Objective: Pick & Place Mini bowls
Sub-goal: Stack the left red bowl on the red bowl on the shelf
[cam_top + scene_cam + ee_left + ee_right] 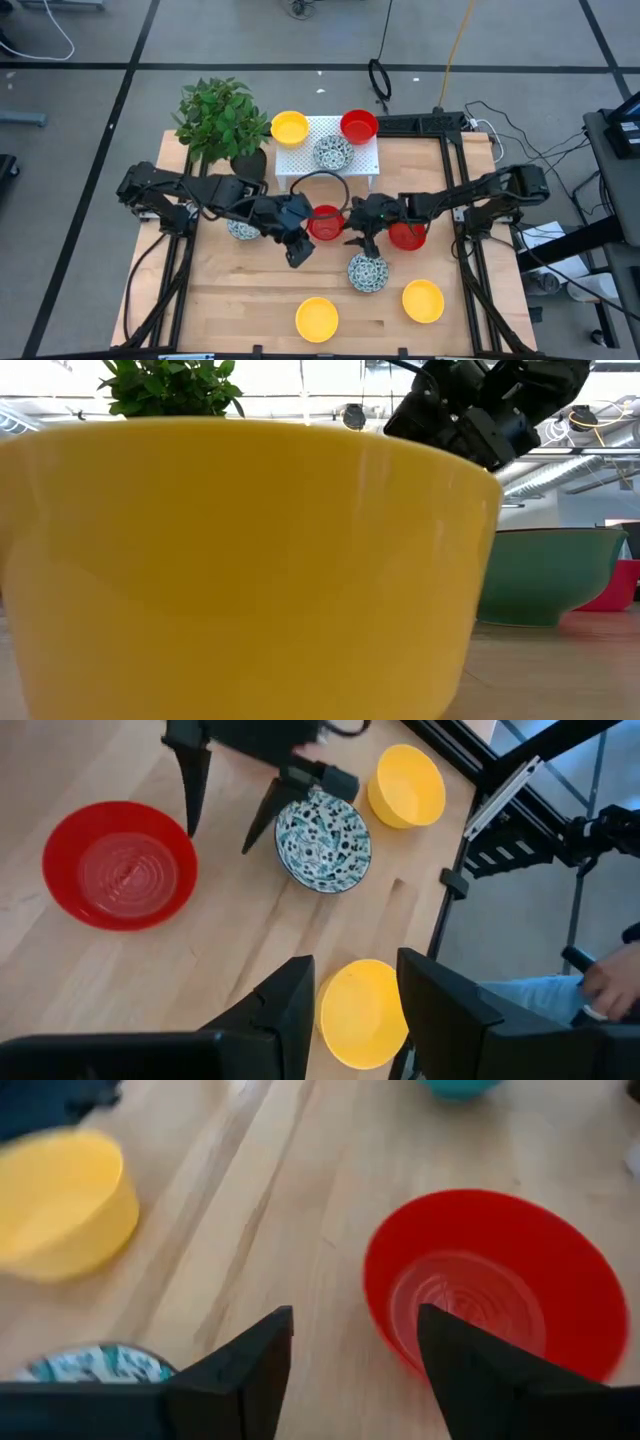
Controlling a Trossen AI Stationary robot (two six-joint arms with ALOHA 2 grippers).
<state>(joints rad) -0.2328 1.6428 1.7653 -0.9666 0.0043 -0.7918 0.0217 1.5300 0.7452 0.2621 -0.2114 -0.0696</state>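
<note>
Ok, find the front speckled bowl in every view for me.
High: speckled bowl front of centre, just below the right gripper.
Low: probably the teal-sided bowl at right; its pattern is hidden.
Left wrist: upper centre.
Right wrist: bottom-left corner, partly cut off.
Landmark: the yellow bowl at front left of it shows in all four views.

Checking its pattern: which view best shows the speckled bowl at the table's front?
The left wrist view: the speckled bowl is whole, its pattern plain. The high view shows it small; the right wrist view, only an edge; the low view, nothing certain.
</note>
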